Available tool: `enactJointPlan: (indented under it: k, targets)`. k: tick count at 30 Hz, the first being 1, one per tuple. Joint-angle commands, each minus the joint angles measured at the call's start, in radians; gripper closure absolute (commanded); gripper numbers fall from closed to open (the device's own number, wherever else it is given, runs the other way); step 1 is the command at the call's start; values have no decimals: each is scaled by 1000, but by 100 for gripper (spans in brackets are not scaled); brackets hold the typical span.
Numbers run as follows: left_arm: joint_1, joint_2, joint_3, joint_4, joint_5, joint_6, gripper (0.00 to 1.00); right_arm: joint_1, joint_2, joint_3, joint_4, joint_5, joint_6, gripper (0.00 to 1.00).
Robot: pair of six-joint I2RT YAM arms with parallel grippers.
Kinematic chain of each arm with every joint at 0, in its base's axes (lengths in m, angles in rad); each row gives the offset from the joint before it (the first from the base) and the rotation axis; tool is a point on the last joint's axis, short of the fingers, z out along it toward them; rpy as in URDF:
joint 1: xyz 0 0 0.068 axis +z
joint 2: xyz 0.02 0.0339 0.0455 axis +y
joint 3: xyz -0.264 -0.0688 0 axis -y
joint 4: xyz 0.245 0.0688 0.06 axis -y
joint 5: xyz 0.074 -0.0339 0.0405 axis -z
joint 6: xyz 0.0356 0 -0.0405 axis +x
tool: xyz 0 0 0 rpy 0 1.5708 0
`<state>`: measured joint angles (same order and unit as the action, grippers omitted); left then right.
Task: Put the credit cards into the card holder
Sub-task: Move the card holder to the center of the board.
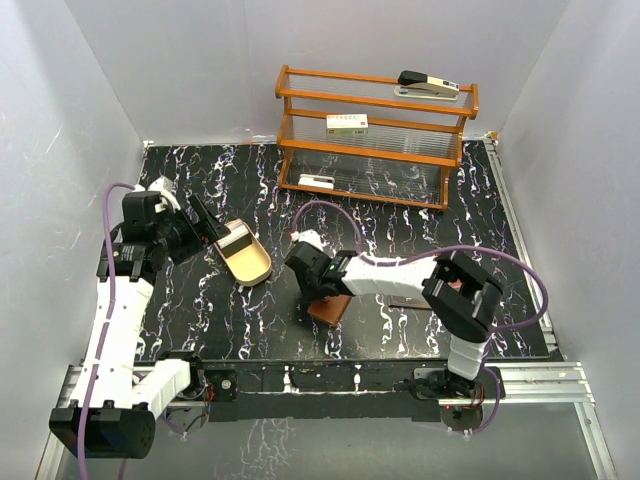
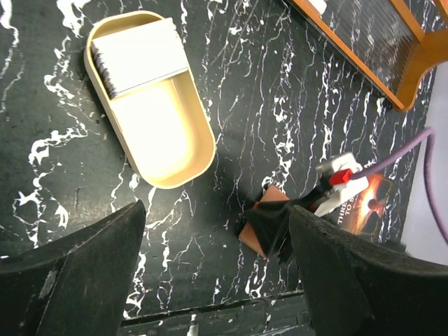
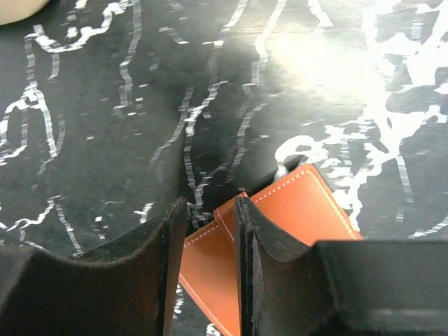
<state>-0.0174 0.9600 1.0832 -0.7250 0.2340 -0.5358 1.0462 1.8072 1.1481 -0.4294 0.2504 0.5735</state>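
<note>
Right claw (image 3: 210, 204) narrow astride card holder (image 3: 297, 210) edge, grip unclear, left claw (image 2: 215, 210) wide over table (image 2: 280, 91)

the left pincer (image 1: 205, 228) hangs just beside a tan rounded metal tray (image 1: 257, 267), whose pale flat stack (image 1: 237, 240) lies at the end nearest its fingers. the right pincer (image 1: 307, 290) points down at the edge of the small brown leather card holder (image 1: 331, 309), with a flat dark booklet (image 1: 408, 300) to its right under the arm. well beyond both pincers stands an orange wooden rack (image 1: 330, 97) bearing a black stapler (image 1: 430, 85) and a white labelled box (image 1: 347, 123).
</note>
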Motion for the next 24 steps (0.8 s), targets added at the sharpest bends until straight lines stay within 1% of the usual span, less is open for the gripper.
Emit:
enactJointPlan:
  k: [1, 5, 7, 9, 11, 17, 20, 24]
  targets:
    - [-15, 4, -26, 41, 96, -12, 19, -51, -93, 17, -70, -18, -57, 67]
    - [-35, 20, -41, 55, 105, -17, 23, -89, -154, 8, -113, -53, -19, 66]
    - [-50, 32, -46, 65, 111, -22, 25, -109, -186, -8, -130, -57, 32, 66]
    - [-79, 51, -46, 77, 109, -22, 26, -124, -212, -23, -162, -24, 108, 66]
    - [-117, 67, -46, 92, 98, -23, 27, -138, -252, -53, -195, 8, 220, 65]
    - [-273, 135, -37, 139, 24, -16, 28, -181, -407, -231, -121, -16, 434, 65]
    - [-355, 168, -28, 170, -31, -6, 29, -202, -469, -318, -85, -1, 510, 65]
    - [-461, 239, -1, 196, -83, 23, 30, -217, -531, -422, -8, -19, 585, 65]
